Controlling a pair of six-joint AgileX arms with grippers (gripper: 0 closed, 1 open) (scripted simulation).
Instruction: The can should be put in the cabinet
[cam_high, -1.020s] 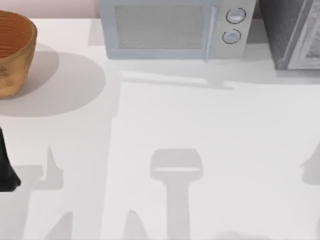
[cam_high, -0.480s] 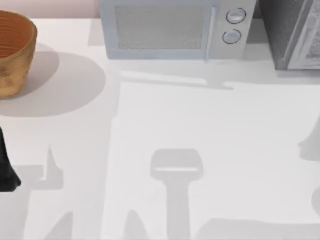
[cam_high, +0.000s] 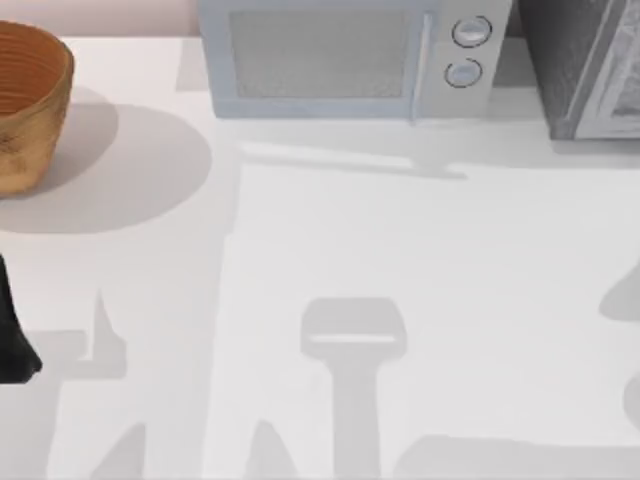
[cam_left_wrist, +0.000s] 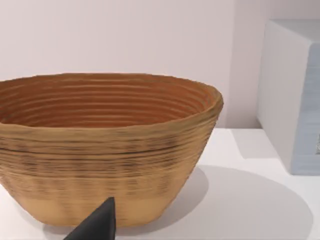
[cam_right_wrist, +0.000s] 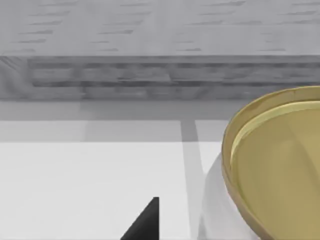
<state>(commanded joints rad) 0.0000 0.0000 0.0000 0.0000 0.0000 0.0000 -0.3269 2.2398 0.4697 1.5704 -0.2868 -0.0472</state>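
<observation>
The table (cam_high: 400, 250) is white, and the cabinet (cam_high: 585, 65) stands at its far right corner, a dark grey speckled box with a pale framed front, cut off by the top view's right edge. Just beside it on its left, along the far edge, stands the white microwave (cam_high: 340, 60) with two round knobs. A ribbed wooden bowl (cam_high: 30, 105) sits at the far left corner, well apart from both. The left arm (cam_high: 12, 330) shows as a dark shape at the table's left edge; in the left wrist view a dark fingertip (cam_left_wrist: 97, 225) points toward the bowl (cam_left_wrist: 107, 147), with the microwave's side (cam_left_wrist: 292, 95) beyond it, and I cannot tell whether the left gripper is spread or pressed together. In the right wrist view the can (cam_right_wrist: 272, 170) is close to the camera, white-sided with a gold rimmed end, and the cabinet (cam_right_wrist: 160, 50) runs across behind it, resting on the table (cam_right_wrist: 90, 180). One dark fingertip (cam_right_wrist: 145, 222) shows beside the can, apart from it; whether the right gripper pinches the can cannot be told
</observation>
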